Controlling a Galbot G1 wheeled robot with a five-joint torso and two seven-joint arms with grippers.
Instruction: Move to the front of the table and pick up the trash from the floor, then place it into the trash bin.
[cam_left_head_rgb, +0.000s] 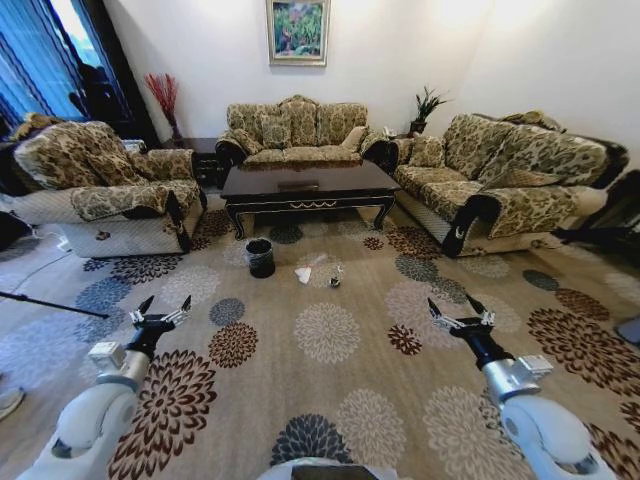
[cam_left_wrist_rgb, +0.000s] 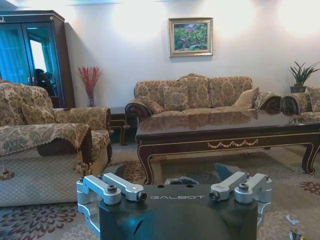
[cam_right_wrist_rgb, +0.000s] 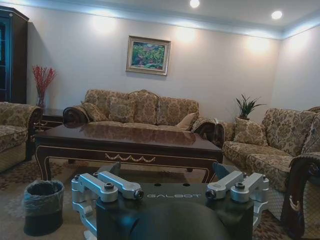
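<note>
The dark glossy table (cam_left_head_rgb: 300, 188) stands in the middle of the room between the sofas. On the patterned floor (cam_left_head_rgb: 330, 380) in front of it sits the black trash bin (cam_left_head_rgb: 260, 257) with a clear liner. Just right of the bin lies the trash: a white paper wad (cam_left_head_rgb: 303, 274) and a small dark scrap (cam_left_head_rgb: 335, 281). My left gripper (cam_left_head_rgb: 160, 312) and right gripper (cam_left_head_rgb: 460, 312) hover open and empty over the carpet, well short of the trash. The right wrist view has the bin (cam_right_wrist_rgb: 43, 205), the table (cam_right_wrist_rgb: 125, 137) and the right gripper (cam_right_wrist_rgb: 173, 192). In the left wrist view, the left gripper (cam_left_wrist_rgb: 175, 192) faces the table (cam_left_wrist_rgb: 225, 132), with a white scrap (cam_left_wrist_rgb: 291, 220) off to one side.
Patterned sofas ring the table: one at the left (cam_left_head_rgb: 110, 190), one behind it (cam_left_head_rgb: 295, 130), one at the right (cam_left_head_rgb: 500, 180). A black stand leg (cam_left_head_rgb: 40, 300) crosses the carpet at the far left. Open carpet lies between me and the trash.
</note>
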